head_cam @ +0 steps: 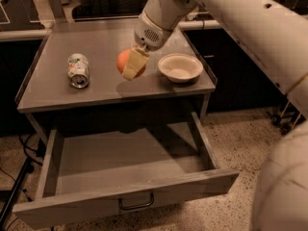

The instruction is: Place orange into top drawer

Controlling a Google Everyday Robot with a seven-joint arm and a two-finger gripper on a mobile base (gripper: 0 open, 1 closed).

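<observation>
The orange (124, 60) is held in my gripper (132, 65), lifted a little above the grey tabletop (101, 88), between the can and the bowl. The gripper's cream fingers (134, 63) are closed around the fruit; its shadow lies on the tabletop below. The top drawer (125, 160) is pulled wide open below the tabletop's front edge, its inside bare, with a dark curved handle (136, 203) on the front panel. The orange is behind and above the drawer opening.
A crushed silver-green soda can (78, 70) lies on its side at the tabletop's left. A shallow cream bowl (180, 67) sits at the right. My large white arm (250, 28) spans the upper right. Speckled floor and cables lie around the cabinet.
</observation>
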